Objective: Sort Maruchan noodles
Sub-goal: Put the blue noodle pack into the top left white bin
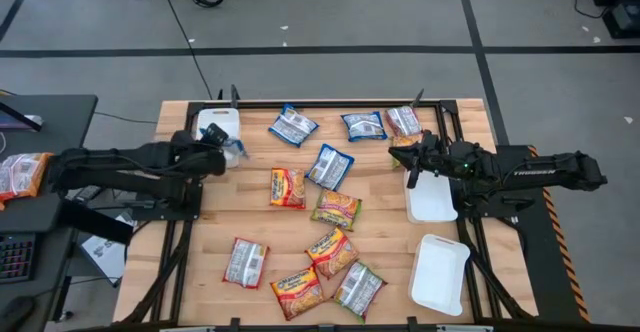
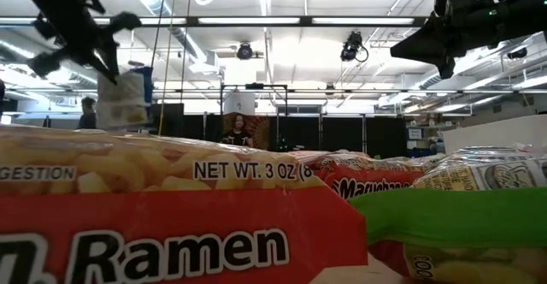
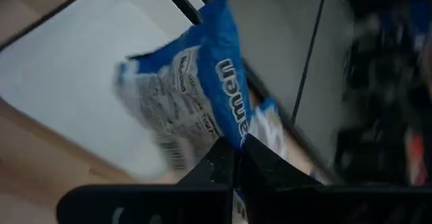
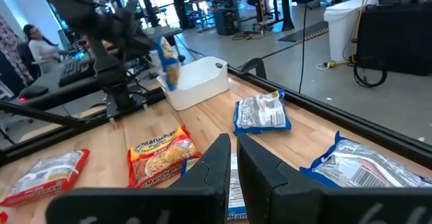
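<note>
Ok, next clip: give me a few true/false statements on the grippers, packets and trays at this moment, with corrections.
1. The left gripper is shut on a blue-white ramen packet. True.
2. That packet lies flat on the table. False: it hangs lifted over the white tray at the left.
3. The right gripper carries a red packet. False: it holds nothing.
4. The two white trays on the right hold no packets. True.
5. All packets are blue-white. False: some are red-yellow, some green.

noodle packets (image 1: 320, 217) lie mid-table, between a left tray (image 1: 213, 122) and two right trays (image 1: 438, 234).
</note>
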